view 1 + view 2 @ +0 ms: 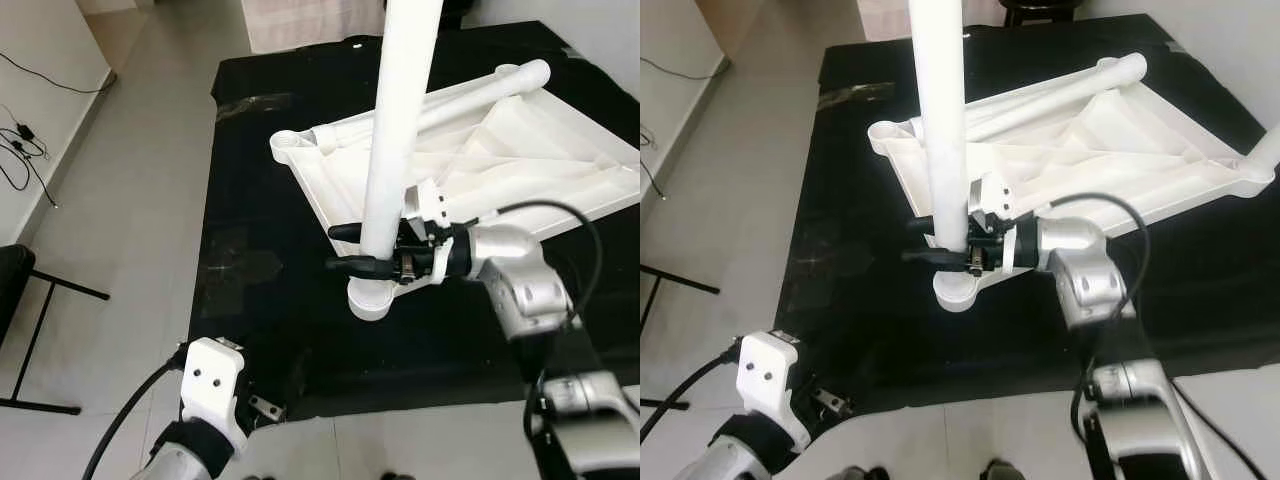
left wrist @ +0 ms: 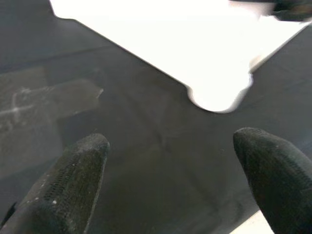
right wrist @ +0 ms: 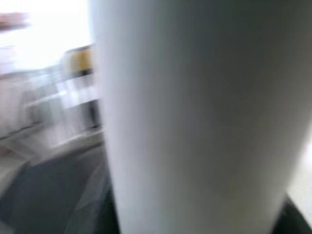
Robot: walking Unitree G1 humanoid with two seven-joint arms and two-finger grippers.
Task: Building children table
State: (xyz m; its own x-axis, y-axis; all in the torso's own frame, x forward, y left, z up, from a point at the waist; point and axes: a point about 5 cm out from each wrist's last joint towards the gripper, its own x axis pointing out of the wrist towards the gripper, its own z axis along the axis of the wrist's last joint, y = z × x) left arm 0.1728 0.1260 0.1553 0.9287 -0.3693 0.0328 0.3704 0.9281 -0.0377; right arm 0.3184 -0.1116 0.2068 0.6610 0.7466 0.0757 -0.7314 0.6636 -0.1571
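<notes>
One smooth white table leg (image 1: 398,150), upright in the upturned tabletop's (image 1: 560,170) corner socket (right gripper (image 1: 352,248) pinching it).

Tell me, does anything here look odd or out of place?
The white tabletop lies upside down on the black mat, two loose legs lying across it. The right end effector grips an upright leg at the near corner socket. Nothing looks damaged.

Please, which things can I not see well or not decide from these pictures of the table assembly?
- Top of the upright white leg: cut off by the upper edge in both eye views.
- Whether the leg is fully seated in the corner socket of the overturned tabletop: the joint is not visible.
- Right wrist view: blurred, with the leg very close to the camera.
- Right gripper fingers: partly behind the leg.
- Left gripper: open above the black mat.
</notes>
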